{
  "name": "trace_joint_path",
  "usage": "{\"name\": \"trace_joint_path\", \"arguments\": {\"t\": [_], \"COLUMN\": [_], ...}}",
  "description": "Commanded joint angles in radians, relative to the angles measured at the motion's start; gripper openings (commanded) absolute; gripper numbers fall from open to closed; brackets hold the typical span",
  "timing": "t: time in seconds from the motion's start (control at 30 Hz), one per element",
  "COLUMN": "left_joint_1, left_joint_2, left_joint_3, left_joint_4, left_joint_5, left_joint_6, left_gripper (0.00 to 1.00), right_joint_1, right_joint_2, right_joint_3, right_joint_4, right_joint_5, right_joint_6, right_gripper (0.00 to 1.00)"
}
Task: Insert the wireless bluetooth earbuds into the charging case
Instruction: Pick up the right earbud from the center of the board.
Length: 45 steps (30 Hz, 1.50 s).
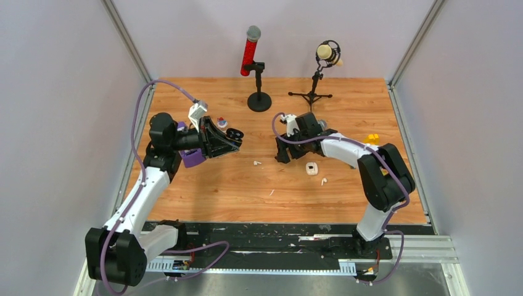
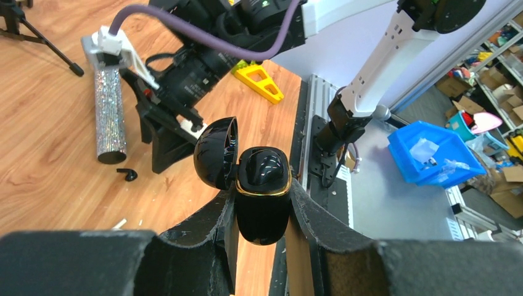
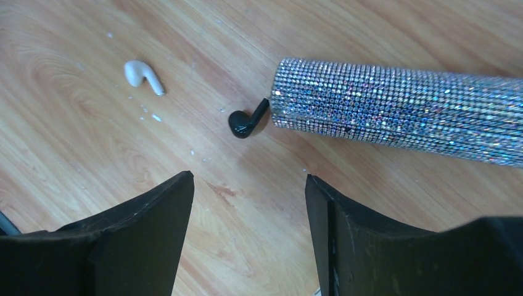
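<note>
Left jaws pinch the open black case (image 2: 262, 216); right jaws, spread, hang over a black bud (image 3: 243, 122) beside the glitter mic (image 3: 401, 111).

From above the near edge, one camera surveys the whole wooden tabletop (image 1: 234, 185); both wrist cameras, close in, share the glittery silver cylinder (image 3: 401, 108) and small black stemmed earbud (image 3: 242, 123).

charging case (image 2: 264, 166) in left hand (image 2: 262, 196); one earbud (image 3: 245, 121) at cylinder (image 3: 401, 110) end, seemingly touching; another earbud (image 3: 143, 76) to its left
</note>
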Motion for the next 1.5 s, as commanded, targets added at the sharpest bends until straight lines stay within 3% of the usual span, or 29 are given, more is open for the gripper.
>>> {"name": "trace_joint_path", "arguments": {"t": [0.0, 0.57, 0.87, 1.17, 1.47], "left_joint_1": [0.005, 0.004, 0.005, 0.005, 0.005], "left_joint_2": [-0.039, -0.054, -0.057, -0.071, -0.072], "left_joint_3": [0.003, -0.013, -0.020, -0.024, -0.022], "left_joint_4": [-0.031, -0.005, 0.006, 0.003, 0.001], "left_joint_5": [-0.012, -0.012, -0.009, -0.008, -0.004], "left_joint_6": [0.067, 0.069, 0.068, 0.070, 0.070], "left_gripper": [0.00, 0.00, 0.00, 0.00, 0.00], "right_joint_1": [-0.001, 0.142, 0.205, 0.227, 0.229], "right_joint_2": [0.062, 0.123, 0.060, 0.076, 0.116], "right_joint_3": [0.019, 0.062, 0.062, 0.067, 0.092], "right_joint_4": [0.016, 0.045, 0.049, 0.076, 0.080], "right_joint_5": [0.027, 0.232, 0.373, 0.351, 0.368], "right_joint_6": [0.052, 0.006, -0.256, -0.345, -0.352], "right_gripper": [0.67, 0.61, 0.61, 0.53, 0.54]}}
